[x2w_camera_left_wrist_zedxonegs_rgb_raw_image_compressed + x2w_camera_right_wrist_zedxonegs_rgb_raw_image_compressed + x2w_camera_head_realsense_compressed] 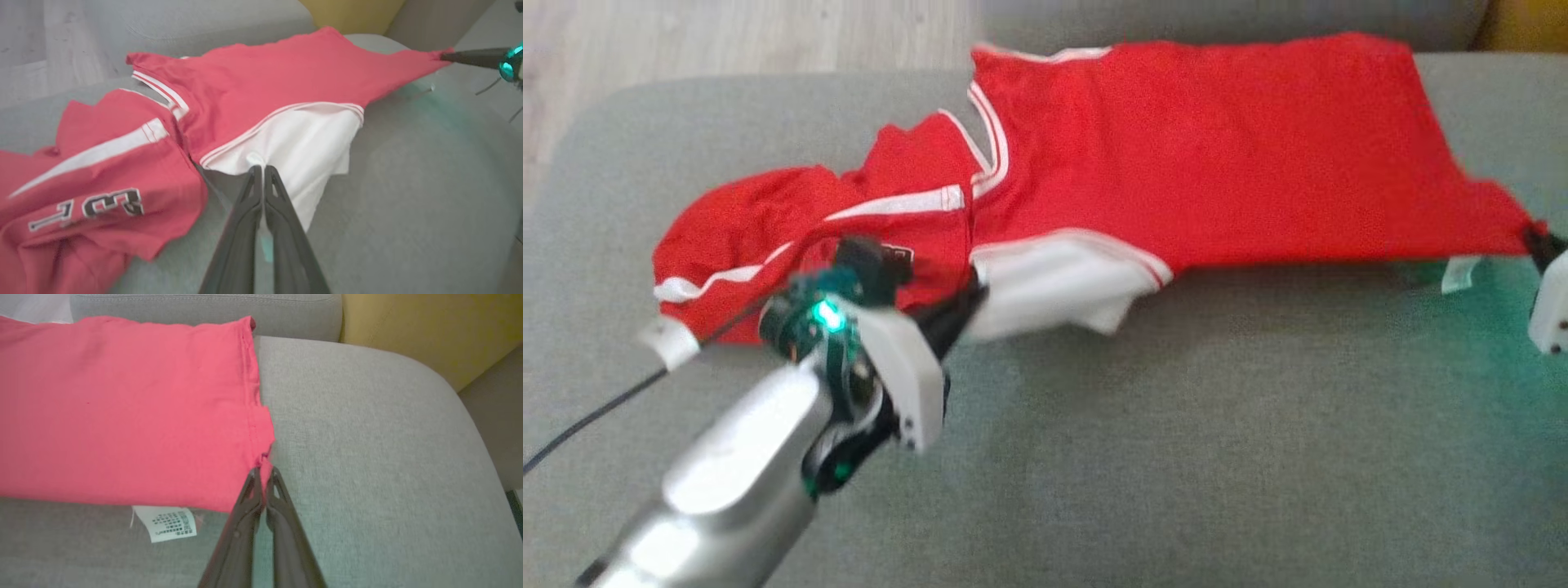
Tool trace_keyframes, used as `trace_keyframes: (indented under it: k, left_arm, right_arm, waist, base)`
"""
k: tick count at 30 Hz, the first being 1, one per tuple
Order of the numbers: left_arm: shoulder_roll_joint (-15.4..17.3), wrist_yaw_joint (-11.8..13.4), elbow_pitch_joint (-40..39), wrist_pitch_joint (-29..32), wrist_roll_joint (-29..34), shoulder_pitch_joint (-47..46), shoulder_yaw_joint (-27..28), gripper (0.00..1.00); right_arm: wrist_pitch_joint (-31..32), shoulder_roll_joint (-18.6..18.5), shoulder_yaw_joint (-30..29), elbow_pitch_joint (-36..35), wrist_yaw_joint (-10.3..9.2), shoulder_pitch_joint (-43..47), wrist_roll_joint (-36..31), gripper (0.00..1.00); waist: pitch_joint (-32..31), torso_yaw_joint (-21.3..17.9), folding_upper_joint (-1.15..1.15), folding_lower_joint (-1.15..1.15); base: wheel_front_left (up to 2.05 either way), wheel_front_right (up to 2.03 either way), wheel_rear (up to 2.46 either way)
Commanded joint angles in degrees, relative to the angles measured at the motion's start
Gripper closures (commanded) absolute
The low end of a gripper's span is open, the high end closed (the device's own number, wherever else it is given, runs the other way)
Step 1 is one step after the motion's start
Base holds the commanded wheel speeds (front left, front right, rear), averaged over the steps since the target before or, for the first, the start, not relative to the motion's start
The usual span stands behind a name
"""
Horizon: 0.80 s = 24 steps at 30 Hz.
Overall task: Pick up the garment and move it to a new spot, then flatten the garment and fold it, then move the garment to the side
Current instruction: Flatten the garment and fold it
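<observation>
Pinching the white panel of the jersey (1176, 155), the left gripper (976, 287) is clamped shut on the cloth. The right gripper (1538, 238), cut off at the 3 o'clock edge, is clenched on the hem corner. The jersey lies on the grey cushion (1176, 425), its long axis running 9 to 3 o'clock, with another red garment bunched toward 9. The left arm (735, 465) hides part of that bunch, and the printed number is blurred.

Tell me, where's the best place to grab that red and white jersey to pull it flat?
Grip the red and white fabric jersey at its thin near edge, coming in low from the robot's side of the grey cushion. That edge lies free there. The right fingers pinch the hem corner, the left fingers pinch the white side panel; a separate numbered garment lies bunched.
</observation>
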Motion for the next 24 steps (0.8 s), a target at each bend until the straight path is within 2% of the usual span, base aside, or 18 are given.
trace_keyframes:
  k: [1, 4, 10, 19, 24]
  left_arm:
    - [3.1, 0.5, -3.3, 0.9, -0.1, -1.8, 2.0, 1.0]
    - [6.8, 2.1, -12.2, 5.4, -1.9, 3.2, 0.8, 1.0]
    - [10.8, 5.0, -22.4, 9.9, -4.5, 8.7, -0.1, 1.0]
    - [15.4, 8.4, -32.3, 17.3, -10.3, 14.4, -1.0, 1.0]
    - [15.8, 9.6, -34.3, 17.3, -10.0, 15.0, -1.0, 1.0]
  right_arm:
    - [0.8, -3.2, 0.7, -1.7, -0.04, 0.7, 1.2, 1.0]
    - [6.1, -5.9, 3.6, -4.8, -0.04, 4.8, 5.8, 1.0]
    - [11.9, -8.5, 5.6, -9.8, -0.04, 10.6, 11.3, 1.0]
    - [23.1, -12.4, 4.4, -16.5, -0.04, 19.7, 18.2, 1.0]
    - [24.8, -12.2, 0.8, -21.2, -0.04, 23.1, 19.7, 1.0]
  waist:
    - [-1.7, 0.3, 0.0, 0.02]
    - [-4.1, 0.2, 0.0, 0.02]
    - [-7.5, -0.6, 0.0, 0.02]
    - [-10.6, -1.4, 0.0, 0.02]
    - [-10.0, -1.6, 0.0, 0.02]
  base:
    - [0.0, 0.0, 0.0]
    - [0.0, 0.0, 0.0]
    - [0.0, 0.0, 0.0]
    - [0.0, 0.0, 0.0]
    - [0.0, 0.0, 0.0]
